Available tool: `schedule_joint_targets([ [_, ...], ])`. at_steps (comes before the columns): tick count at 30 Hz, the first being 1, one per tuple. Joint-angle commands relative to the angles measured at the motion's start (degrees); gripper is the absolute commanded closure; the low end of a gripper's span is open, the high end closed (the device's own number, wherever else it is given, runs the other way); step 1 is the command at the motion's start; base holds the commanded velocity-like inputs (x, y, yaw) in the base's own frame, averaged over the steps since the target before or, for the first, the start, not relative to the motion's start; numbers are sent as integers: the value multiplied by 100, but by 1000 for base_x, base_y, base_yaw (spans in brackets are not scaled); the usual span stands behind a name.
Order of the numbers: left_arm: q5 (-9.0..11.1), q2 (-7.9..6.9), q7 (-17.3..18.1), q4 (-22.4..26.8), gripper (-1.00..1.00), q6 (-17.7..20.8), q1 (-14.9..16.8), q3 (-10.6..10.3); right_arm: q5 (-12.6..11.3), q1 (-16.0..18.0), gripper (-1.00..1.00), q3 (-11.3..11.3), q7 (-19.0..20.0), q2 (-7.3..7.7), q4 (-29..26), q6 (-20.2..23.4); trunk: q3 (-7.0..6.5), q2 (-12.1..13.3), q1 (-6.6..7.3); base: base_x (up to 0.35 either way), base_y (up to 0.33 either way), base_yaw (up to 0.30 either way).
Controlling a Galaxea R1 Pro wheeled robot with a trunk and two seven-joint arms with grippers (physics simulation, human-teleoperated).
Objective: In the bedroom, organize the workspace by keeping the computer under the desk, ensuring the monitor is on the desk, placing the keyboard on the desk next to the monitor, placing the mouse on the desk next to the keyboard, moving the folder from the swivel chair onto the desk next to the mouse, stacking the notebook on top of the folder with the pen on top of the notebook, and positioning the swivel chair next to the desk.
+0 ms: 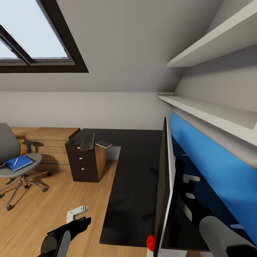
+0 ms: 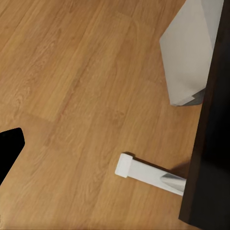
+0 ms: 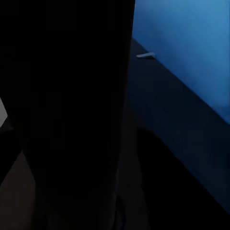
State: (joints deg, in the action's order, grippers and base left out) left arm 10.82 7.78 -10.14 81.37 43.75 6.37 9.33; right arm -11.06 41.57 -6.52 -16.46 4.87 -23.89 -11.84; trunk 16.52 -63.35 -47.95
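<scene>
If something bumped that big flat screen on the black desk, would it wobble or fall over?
Probably it would wobble. The monitor is a tall, thin panel standing upright on the desk, seen nearly edge-on, so it looks top-heavy. A push from its front or back seems likeliest to tip it. Its base is hidden here, so I can't judge how firmly it stands.

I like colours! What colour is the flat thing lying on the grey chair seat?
Bright blue: the thin flat folder on the grey swivel chair, clearest in the head view.

Ceiling: sloped grey, dark-framed skylight (image 1: 34,35).
Wall: two white shelves (image 1: 214,43), stacked.
Floor: wood planks (image 1: 53,203) beneath the left end effector.
Storage: black drawer unit (image 1: 85,162), round silver knobs, beside low light-wood shelving (image 1: 50,137).
</scene>
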Motion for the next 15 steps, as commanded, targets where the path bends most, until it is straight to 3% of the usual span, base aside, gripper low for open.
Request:
schedule_joint_targets([
  [1,61,4,-41,5,-100,24,4,7,-37,9,100,-43,-45,5,-8,-29,6,-6,0,0,-2,0],
  [15,63,4,-41,-7,-100,28,5,7,-28,9,100,-43,-352,5,-20,-64,6,-6,0,0,0,0],
])
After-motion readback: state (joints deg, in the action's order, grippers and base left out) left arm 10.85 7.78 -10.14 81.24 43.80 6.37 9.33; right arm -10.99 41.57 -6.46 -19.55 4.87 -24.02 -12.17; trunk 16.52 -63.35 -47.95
